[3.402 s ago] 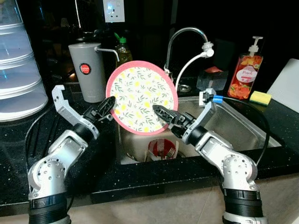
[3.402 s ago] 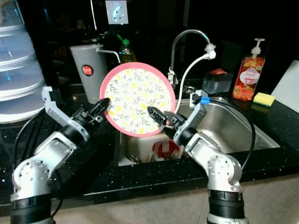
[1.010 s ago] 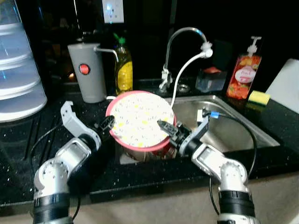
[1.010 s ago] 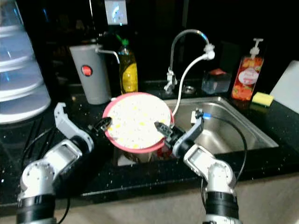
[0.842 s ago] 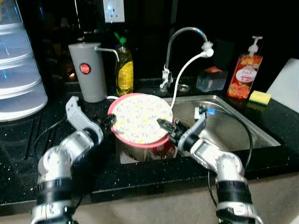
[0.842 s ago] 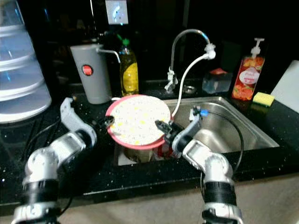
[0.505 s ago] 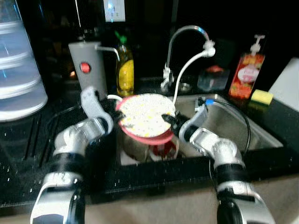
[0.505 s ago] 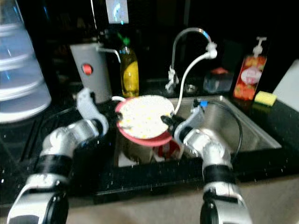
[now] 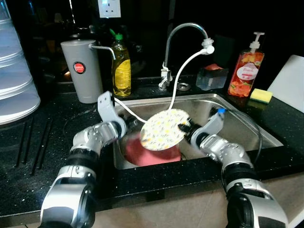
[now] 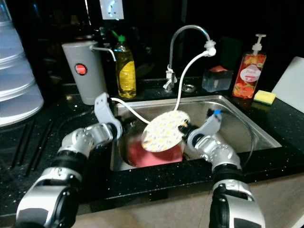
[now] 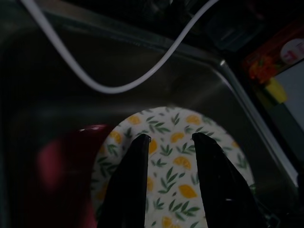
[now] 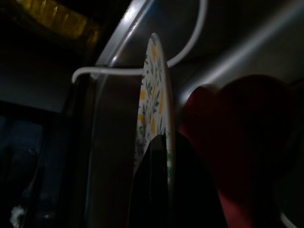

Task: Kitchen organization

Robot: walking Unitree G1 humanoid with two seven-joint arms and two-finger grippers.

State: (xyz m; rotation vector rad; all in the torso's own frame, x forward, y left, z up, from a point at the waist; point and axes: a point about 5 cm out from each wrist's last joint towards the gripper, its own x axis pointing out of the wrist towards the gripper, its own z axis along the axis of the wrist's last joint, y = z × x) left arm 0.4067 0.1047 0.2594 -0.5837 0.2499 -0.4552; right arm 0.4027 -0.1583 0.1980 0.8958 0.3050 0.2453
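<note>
Lowered from just above the sink, the floral plate (image 9: 164,129) is now sitting down inside the sink (image 9: 247,124), tilted with its patterned face up, and our view has shifted closer over the basin. We are seeing the plate leaning over a red bowl (image 9: 142,152) at the sink's near left end. The right gripper (image 9: 184,129) is pinching the plate's right rim, its jaws closed on the edge, as the right wrist view is showing the plate (image 12: 154,118) edge-on between the black fingers (image 12: 152,190). The left gripper (image 11: 168,142) is hovering just above the plate's face (image 11: 180,161) with its jaws parted and gripping nothing. A white hose (image 9: 183,71) is running from the curved faucet (image 9: 183,33) down across the basin behind the plate. On the table behind the sink we are seeing a yellow dish-soap bottle (image 9: 120,66) beside a grey dispenser (image 9: 80,69), and to the right an orange pump bottle (image 9: 244,69) near a yellow sponge (image 9: 259,95).
</note>
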